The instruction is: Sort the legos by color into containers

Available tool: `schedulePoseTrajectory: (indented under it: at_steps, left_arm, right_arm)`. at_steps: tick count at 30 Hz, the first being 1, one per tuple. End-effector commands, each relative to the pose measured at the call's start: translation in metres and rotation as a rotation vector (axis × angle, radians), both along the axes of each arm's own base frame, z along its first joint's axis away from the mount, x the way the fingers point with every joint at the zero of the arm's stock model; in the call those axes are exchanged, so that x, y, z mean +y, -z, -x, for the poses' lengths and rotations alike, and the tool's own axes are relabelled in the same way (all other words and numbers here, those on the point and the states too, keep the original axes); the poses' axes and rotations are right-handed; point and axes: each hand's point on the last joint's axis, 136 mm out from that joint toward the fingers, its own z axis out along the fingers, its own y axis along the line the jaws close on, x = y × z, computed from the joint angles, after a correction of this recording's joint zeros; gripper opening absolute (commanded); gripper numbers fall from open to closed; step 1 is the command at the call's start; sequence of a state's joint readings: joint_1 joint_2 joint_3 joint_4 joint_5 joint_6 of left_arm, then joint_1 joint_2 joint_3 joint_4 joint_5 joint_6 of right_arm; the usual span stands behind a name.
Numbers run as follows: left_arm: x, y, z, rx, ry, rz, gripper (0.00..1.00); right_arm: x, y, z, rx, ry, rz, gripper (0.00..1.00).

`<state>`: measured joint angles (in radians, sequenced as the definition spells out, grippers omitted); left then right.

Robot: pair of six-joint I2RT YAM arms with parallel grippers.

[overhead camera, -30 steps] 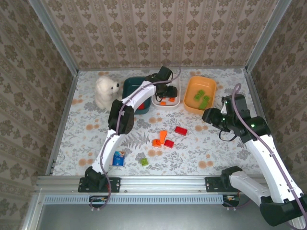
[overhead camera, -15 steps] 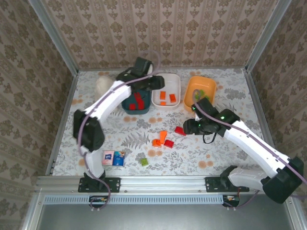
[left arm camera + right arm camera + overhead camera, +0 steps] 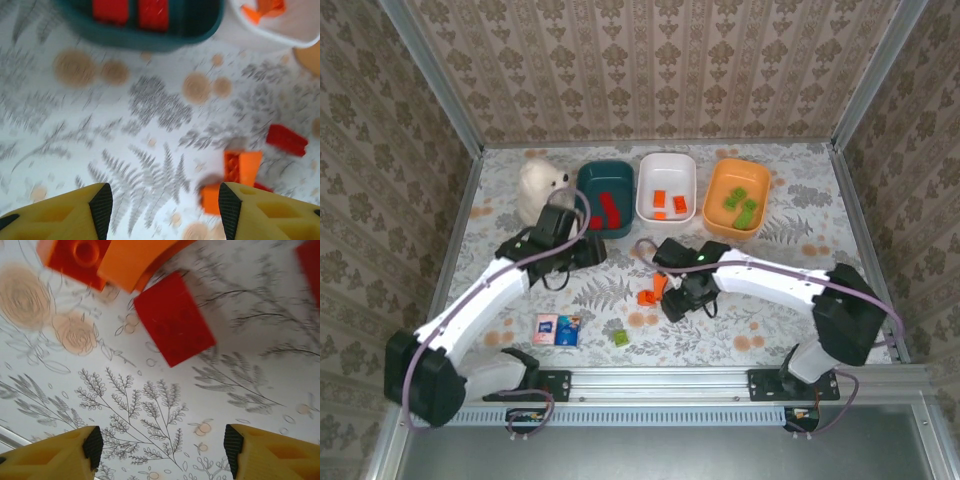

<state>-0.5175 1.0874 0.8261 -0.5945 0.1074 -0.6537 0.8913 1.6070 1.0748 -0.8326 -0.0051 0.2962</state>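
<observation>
- Clock directions are read on the overhead view, with 12 o'clock at the far wall
- right gripper (image 3: 162,450): jaws well apart with nothing between them, poised low over a red brick (image 3: 175,320) in the loose cluster at the middle of the table (image 3: 770,330)
- Risk: that brick lies skewed to the line of the pads, so a close may catch its corners and spin it out rather than grip it
- Risk: orange bricks (image 3: 135,257) sit at its 11 o'clock, touching or overlapping one corner, cannot tell which. An off-centre descent could pinch both colours or shove the pile
- left gripper (image 3: 162,212): jaws likewise apart and empty, just off the near rim of the teal bowl (image 3: 592,178), facing the same cluster at its 4 o'clock
- Risk: both arms are over one small patch. Red belongs in the teal bowl, at 11 o'clock from the cluster, and that path runs past the left wrist, so a knock looks possible
- Sorted so far: reds in the teal bowl, oranges in the white bowl (image 3: 665,170) at 12 o'clock, greens in the orange bowl (image 3: 745,175) at 1 o'clock
- Loose: a second red brick (image 3: 286,140) at about 2 o'clock of the orange pair, judged from the left wrist view, and one green brick (image 3: 620,338) at 7 o'clock
- Bystanders: plush bear (image 3: 540,188) just beside the teal bowl at its 9 o'clock, and a blue-and-pink packet (image 3: 558,329) at 9 o'clock of the green brick, easy to mistake for a target
</observation>
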Motion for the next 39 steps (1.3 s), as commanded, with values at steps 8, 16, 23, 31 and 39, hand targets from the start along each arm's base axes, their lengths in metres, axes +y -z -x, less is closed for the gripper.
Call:
schedulePoseTrajectory:
  at_steps: [8,16,23,31,39]
  left_arm:
    - [0.023,0.004,0.033,0.016,-0.077,0.021,0.61]
    - [0.026,0.007,0.037,0.020,-0.093,0.021,0.61]
    - [0.031,0.007,0.038,0.013,-0.106,0.007,0.61]
    - [0.084,0.001,0.055,-0.001,-0.315,-0.131,0.61]
    - [0.115,-0.009,0.072,-0.039,-0.439,-0.160,0.60]
  right_arm:
    - [0.019,0.008,-0.028,-0.055,-0.116,0.047,0.72]
    - [0.056,-0.004,-0.018,-0.096,-0.261,-0.023,0.73]
    - [0.078,-0.018,-0.031,-0.201,-0.356,0.043,0.74]
    - [0.124,-0.011,0.021,-0.085,-0.535,-0.080,0.73]
    - [0.153,0.008,0.049,-0.055,-0.659,-0.080,0.75]
